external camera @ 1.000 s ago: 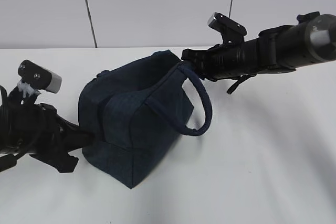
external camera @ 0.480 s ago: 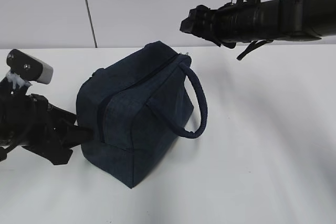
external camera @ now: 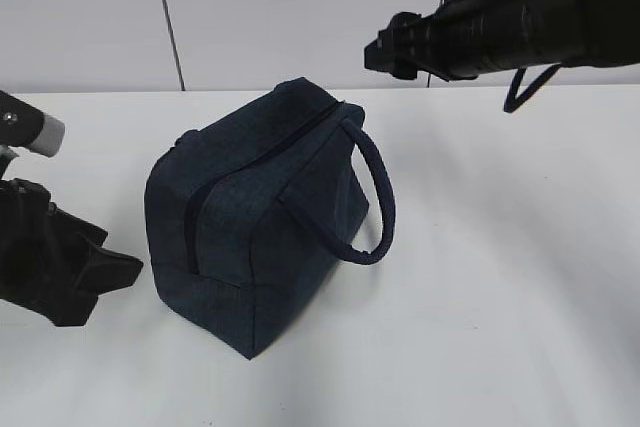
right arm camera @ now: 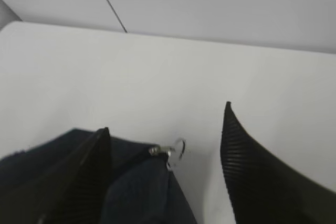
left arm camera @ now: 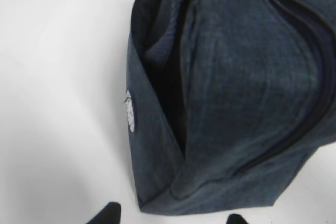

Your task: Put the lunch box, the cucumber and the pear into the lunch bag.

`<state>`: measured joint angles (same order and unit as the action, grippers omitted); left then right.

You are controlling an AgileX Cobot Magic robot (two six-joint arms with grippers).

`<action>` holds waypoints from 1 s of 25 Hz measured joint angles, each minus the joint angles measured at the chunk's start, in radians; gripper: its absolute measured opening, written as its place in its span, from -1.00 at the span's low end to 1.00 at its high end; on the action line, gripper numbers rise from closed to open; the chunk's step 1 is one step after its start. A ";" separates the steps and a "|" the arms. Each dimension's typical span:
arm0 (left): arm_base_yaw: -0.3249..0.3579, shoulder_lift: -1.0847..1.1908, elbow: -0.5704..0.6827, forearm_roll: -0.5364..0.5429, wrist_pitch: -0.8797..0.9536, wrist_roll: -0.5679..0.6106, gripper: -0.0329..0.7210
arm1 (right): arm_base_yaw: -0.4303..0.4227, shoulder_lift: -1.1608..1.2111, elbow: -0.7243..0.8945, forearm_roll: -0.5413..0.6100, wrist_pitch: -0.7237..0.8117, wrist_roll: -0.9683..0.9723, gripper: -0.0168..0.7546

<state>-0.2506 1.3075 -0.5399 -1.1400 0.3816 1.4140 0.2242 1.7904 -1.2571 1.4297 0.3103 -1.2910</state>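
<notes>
The dark navy lunch bag point(external camera: 255, 217) stands on the white table with its top zipper closed and its loop handle point(external camera: 375, 197) hanging on the right side. My left gripper point(external camera: 110, 272) is open and empty, just left of the bag's end; in the left wrist view point(left arm camera: 170, 219) only its fingertips show below the bag point(left arm camera: 231, 93). My right gripper point(external camera: 385, 52) is open and empty, raised above and right of the bag. In the right wrist view point(right arm camera: 165, 145) its fingers frame the bag's corner point(right arm camera: 142, 192) and the metal ring pull point(right arm camera: 176, 150). The lunch box, cucumber and pear are out of view.
The white table point(external camera: 500, 277) stretches around the bag, with a pale wall point(external camera: 300, 7) behind its far edge.
My right gripper let go of the bag's top end and rose up and to the right. My left gripper drew back to the left, away from the bag. The bag settled upright.
</notes>
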 joint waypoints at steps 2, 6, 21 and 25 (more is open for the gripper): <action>0.000 -0.033 0.000 0.177 0.014 -0.224 0.06 | 0.000 -0.034 0.047 -0.093 0.000 0.058 0.33; 0.000 -0.102 0.000 0.562 0.066 -0.675 0.05 | 0.000 -0.103 0.138 -0.244 0.004 0.184 0.30; 0.000 -0.538 -0.079 0.941 0.349 -1.184 -0.03 | 0.000 -0.527 0.389 -1.131 0.369 1.033 0.29; 0.000 -0.637 -0.079 0.955 0.430 -1.253 -0.03 | 0.000 -0.680 0.450 -1.369 0.496 1.220 0.29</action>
<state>-0.2506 0.6704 -0.6186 -0.1854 0.8113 0.1605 0.2242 1.1101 -0.8066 0.0607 0.8064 -0.0709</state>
